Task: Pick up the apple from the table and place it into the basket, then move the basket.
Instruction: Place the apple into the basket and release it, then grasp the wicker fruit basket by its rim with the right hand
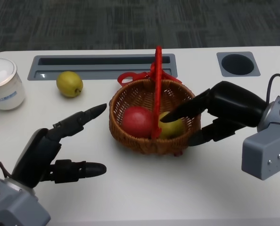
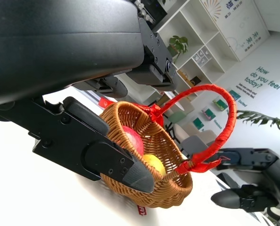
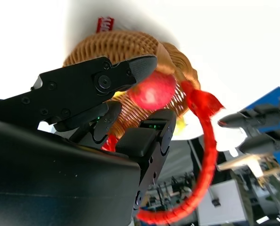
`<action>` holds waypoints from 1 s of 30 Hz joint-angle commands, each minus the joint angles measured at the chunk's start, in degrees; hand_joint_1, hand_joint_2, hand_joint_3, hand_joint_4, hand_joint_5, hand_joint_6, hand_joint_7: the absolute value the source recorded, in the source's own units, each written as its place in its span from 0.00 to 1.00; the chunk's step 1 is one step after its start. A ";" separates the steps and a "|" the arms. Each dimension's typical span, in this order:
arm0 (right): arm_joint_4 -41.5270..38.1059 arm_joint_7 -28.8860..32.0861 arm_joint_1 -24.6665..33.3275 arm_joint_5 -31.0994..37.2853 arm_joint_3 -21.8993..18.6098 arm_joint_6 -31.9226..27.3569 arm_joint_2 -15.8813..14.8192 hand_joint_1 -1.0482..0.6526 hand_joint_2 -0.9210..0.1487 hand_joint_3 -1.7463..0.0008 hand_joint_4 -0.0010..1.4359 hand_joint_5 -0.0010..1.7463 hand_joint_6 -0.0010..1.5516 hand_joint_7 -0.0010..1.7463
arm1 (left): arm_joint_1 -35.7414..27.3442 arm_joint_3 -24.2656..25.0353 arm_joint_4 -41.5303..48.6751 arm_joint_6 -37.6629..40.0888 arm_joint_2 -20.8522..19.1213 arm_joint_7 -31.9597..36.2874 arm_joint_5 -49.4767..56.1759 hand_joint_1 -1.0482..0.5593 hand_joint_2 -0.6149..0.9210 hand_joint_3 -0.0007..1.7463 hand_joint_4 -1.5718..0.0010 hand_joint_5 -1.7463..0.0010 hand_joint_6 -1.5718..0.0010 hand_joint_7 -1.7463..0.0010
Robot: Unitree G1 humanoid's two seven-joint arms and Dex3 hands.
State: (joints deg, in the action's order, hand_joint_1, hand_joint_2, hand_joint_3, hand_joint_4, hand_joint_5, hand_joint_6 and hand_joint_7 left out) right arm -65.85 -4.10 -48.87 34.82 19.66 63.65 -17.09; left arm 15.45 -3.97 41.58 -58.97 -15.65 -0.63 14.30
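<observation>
1. A white cup [image 1: 4, 84] stands at the table's [image 1: 130, 197] left edge; a yellow-green fruit [image 1: 70, 84] lies beside it, near the slot at the far edge.
2. The left hand [image 1: 60, 150] hovers over the table left of the basket [image 1: 130, 136], fingers spread and holding nothing. Its upper fingertip is near the rim but apart from it.
3. The basket sits mid-table. The apple [image 1: 137, 121] already lies inside, left of the red handle [image 1: 156, 89], with a second yellowish fruit [image 1: 174, 128] to its right.
4. The right hand [image 1: 210, 115] reaches in from the right: one finger points over the rim toward the yellowish fruit, another lies outside the wicker wall. Its fingers are apart, and I cannot tell whether they grip the rim.
5. Risks, as I judge them: the move is likely what remains. A one-sided pinch on the rim could tip the basket and spill both fruits; a push could slide it toward the left hand.
6. The upright handle stands between the hands, and the finger inside may snag it.
</observation>
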 commanded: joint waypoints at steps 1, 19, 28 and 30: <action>-1.94 2.54 -1.88 1.96 2.12 -0.84 -0.80 0.28 0.04 0.99 0.62 0.01 0.53 0.01 | -0.64 0.60 -0.91 -0.03 -0.54 1.07 0.47 0.22 0.89 0.00 0.67 0.99 0.69 0.99; -7.73 7.13 -4.40 7.45 11.50 -6.73 1.63 0.27 0.05 1.00 0.67 0.01 0.57 0.01 | -0.99 0.97 -1.75 -0.61 0.40 2.42 0.65 0.23 0.89 0.00 0.65 1.00 0.67 0.99; -9.43 3.10 -4.24 5.10 11.44 -11.71 2.68 0.28 0.07 1.00 0.69 0.01 0.56 0.00 | -2.68 1.57 -4.01 -0.63 0.56 3.10 0.59 0.25 0.90 0.00 0.65 1.00 0.68 1.00; -9.65 2.64 -4.22 5.38 11.99 -13.11 2.75 0.27 0.07 1.00 0.71 0.02 0.56 0.00 | -2.87 1.72 -4.52 -0.47 0.66 3.11 0.69 0.24 0.90 0.00 0.65 1.00 0.68 1.00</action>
State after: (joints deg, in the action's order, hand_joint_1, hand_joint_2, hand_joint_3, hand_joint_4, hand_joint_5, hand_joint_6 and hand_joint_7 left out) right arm -74.18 0.92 -54.35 38.82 30.22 52.28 -14.44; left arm 13.40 -2.85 37.99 -59.20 -14.62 1.24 14.77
